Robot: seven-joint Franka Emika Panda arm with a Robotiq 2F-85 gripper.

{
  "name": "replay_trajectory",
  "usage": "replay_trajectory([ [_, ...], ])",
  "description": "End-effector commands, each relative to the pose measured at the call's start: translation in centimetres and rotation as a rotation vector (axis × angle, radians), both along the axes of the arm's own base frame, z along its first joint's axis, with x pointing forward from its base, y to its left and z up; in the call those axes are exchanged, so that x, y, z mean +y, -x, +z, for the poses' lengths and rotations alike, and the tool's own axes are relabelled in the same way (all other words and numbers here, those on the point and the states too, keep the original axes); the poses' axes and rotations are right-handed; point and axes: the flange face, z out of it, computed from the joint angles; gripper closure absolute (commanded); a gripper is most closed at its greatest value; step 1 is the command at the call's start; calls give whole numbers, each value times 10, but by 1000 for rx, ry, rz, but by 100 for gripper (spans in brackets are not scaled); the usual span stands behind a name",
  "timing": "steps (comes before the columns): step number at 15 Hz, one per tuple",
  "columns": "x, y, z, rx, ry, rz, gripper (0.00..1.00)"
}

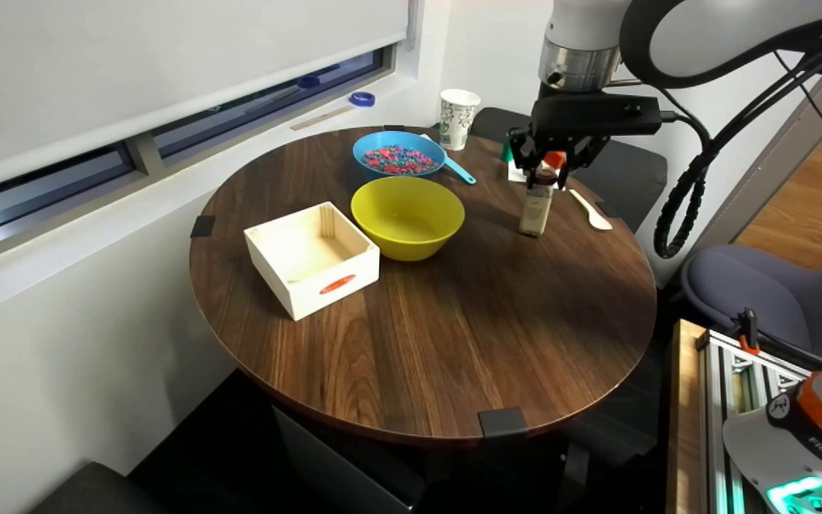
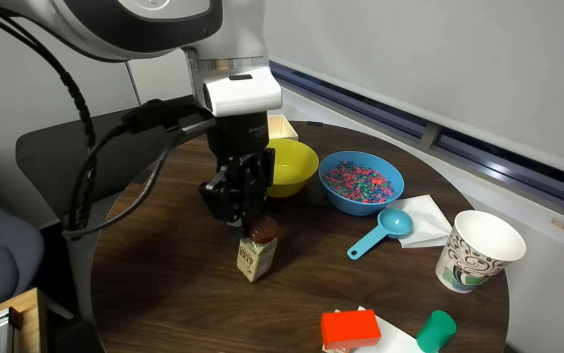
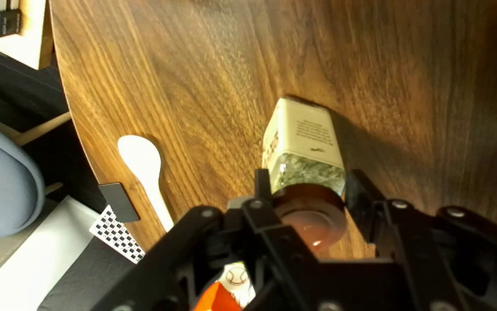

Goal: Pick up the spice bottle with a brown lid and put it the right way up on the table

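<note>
Where the tool (image 3: pixel 308 183) points down, its 2 fingertips (image 3: pixel 262 183) pinching, by all appearances, the brown lid (image 2: pixel 263 229), the spice bottle (image 2: pixel 254 259) is found directly below. Bottle: square-sided, lid uppermost, long axis near upright, leaning slightly in both exterior views; base at or just above the wood-grain counter (image 1: pixel 453 335), contact not certain. Arm (image 1: pixel 585 28): 1, overhead. Coming move, as judged: square the axis to the surface, settle the base flat, then let go; early release might topple it. Counter: round, dark brown; white spoon (image 1: pixel 591 212) near the bottle, yellow bowl (image 1: pixel 411 246) and wooden box (image 1: pixel 311 300) farther off. Room: white blind (image 1: pixel 168 78), grey chair (image 1: pixel 746 296) past the counter's edge
</note>
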Motion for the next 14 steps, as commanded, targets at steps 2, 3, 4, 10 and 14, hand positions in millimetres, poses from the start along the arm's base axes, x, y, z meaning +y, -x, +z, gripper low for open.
replay_trajectory([
  [2,4,2,7,-27,31,-17,76],
  [3,4,2,9,-33,28,-20,26],
  [4,2,2,11,-42,32,-21,23],
  [10,-10,9,41,-87,5,-18,0],
  [14,-22,20,72,-122,-56,-11,0],
])
